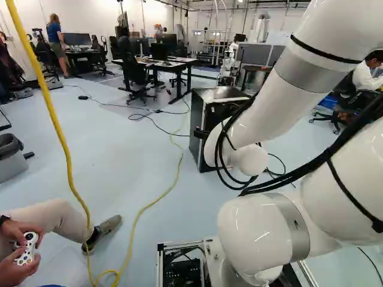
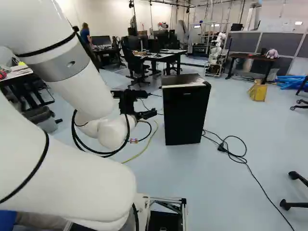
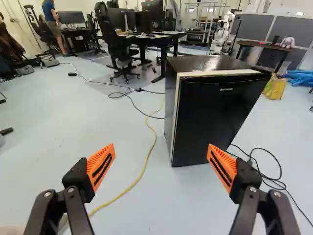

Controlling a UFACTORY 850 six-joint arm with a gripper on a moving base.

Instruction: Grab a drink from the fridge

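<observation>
1. Nearest the base cameras, you are seeing your white arm (image 2: 72, 178) rising large across both base views and reaching forward, with black cables looping around it.
2. Your gripper (image 2: 132, 103) is showing beyond the arm; in the wrist view its two fingers are standing wide apart, and they are gripping nothing.
3. The black fridge (image 3: 220, 112) is standing upright on the floor (image 3: 127, 215) ahead of the gripper, well apart from both fingers. Its door (image 3: 215, 120) is facing you and looking closed.
4. A yellow cable (image 3: 151, 147) is running along the floor, passing near the fridge. You are also seeing a black cable (image 2: 240, 159) curling on the floor beside the fridge.
5. A person's leg (image 1: 51, 221) is stretching close ahead at the left of the left base view, and the hands (image 1: 17, 266) are holding a game controller (image 1: 27, 248).
6. Farther back, an office chair (image 3: 115, 46) is standing by a desk (image 3: 151, 40), and another robot (image 2: 217, 55) is standing beyond the fridge.
</observation>
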